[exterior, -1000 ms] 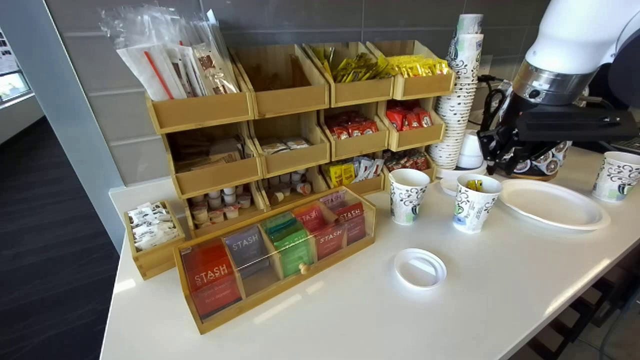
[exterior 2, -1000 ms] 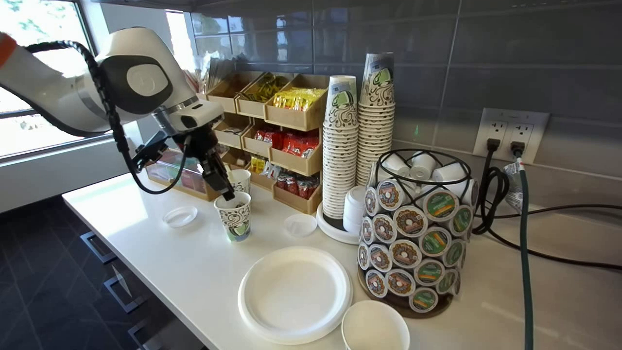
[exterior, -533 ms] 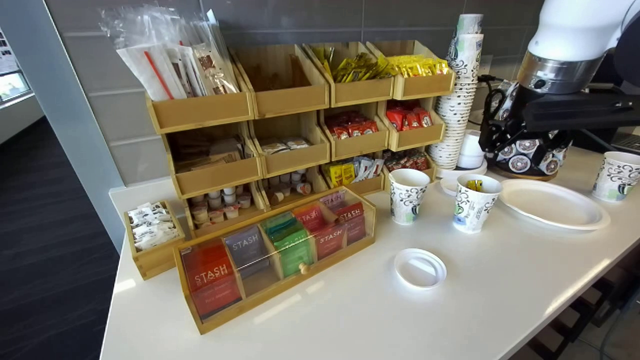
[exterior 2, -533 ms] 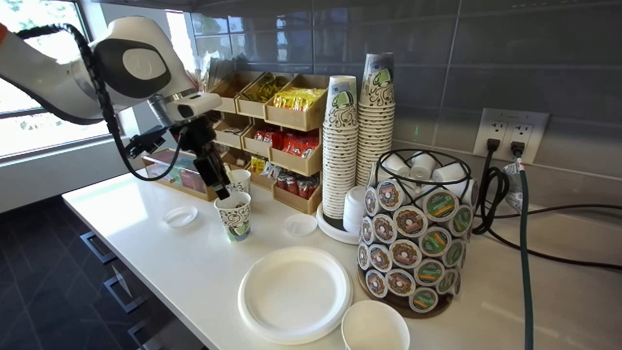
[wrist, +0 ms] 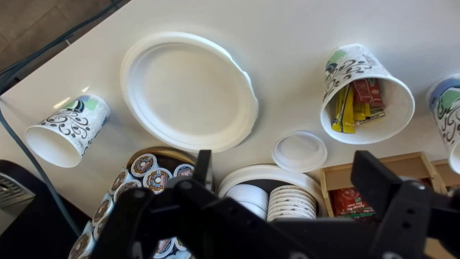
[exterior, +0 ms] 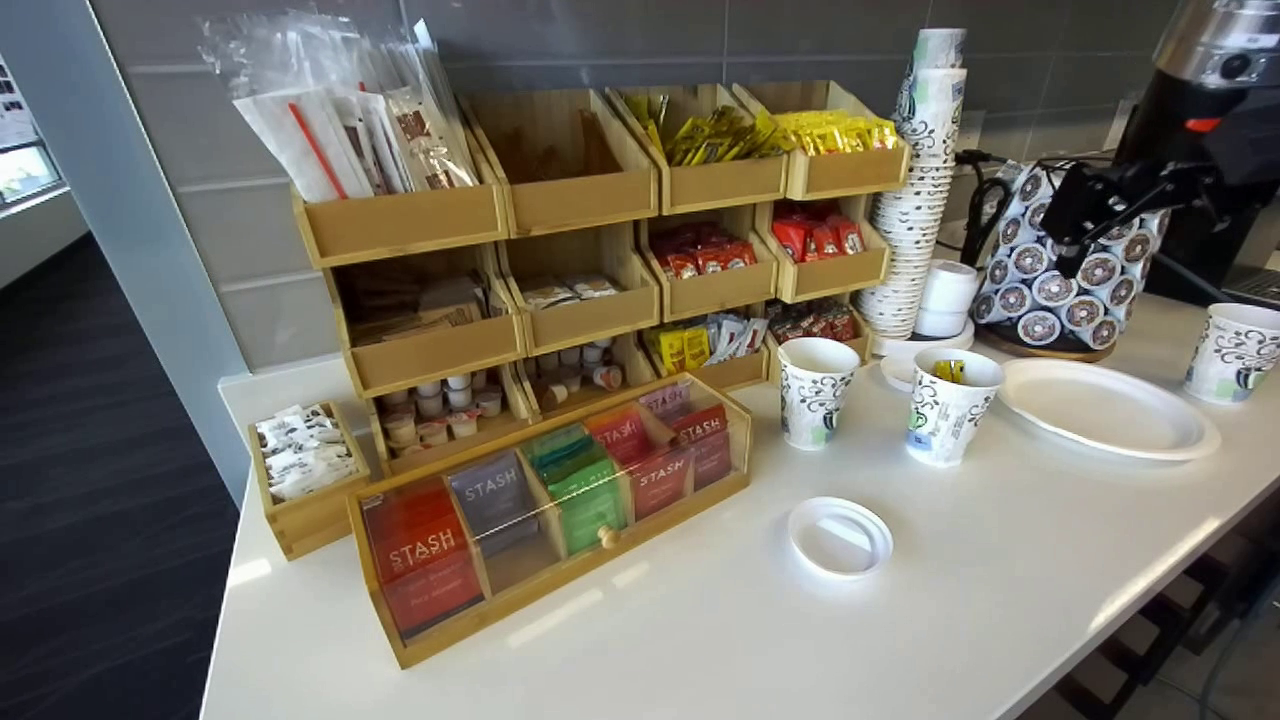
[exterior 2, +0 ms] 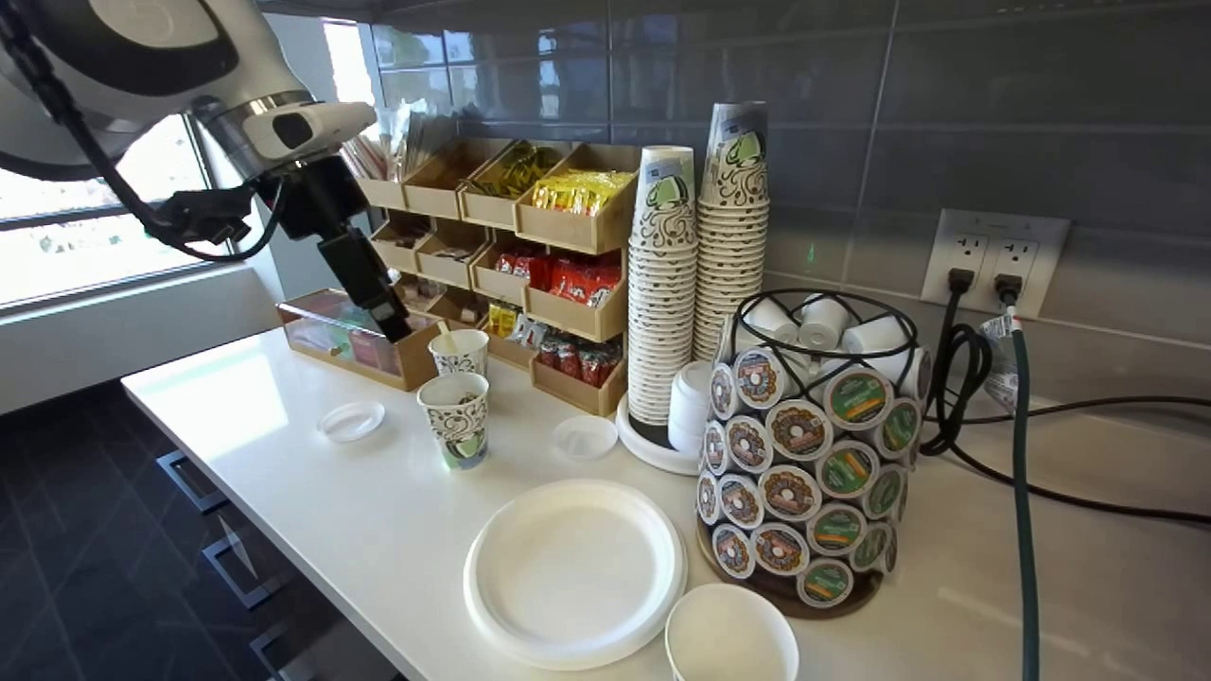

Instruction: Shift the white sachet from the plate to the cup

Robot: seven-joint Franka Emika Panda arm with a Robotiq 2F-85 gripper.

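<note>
end effector [wrist: 284,167] spread wide: in the wrist view its two fingers [wrist: 373,180] stand well apart with nothing pinched between them, and in both exterior views it hangs above the worktop [wrist: 287,21], clear of it. seen through the gap, a small white disc [wrist: 299,151] lies nearest. up and to the left of that gap is the plate [wrist: 188,91], its inner face bare; no white sachet shows there, so no long axis offers itself for the fingers to line up with. up and to the right, on the opposite side of the disc, stands the packet-filled cup [wrist: 348,70], holding yellow packets [wrist: 345,118], a red packet [wrist: 366,90] and a pale dark-printed end [wrist: 375,114]. that end may belong to the white sachet; i cannot tell. farthest off, past the plate, stands the lone cup [wrist: 75,124], its inside plain as far as it shows, probably the cup the task means. so the coming move, i judge, turns on where the white sachet is: if that pale end is it, the carry runs from the right of that view to the far left, over the plate; a descent onto the plate looks idle.
</note>
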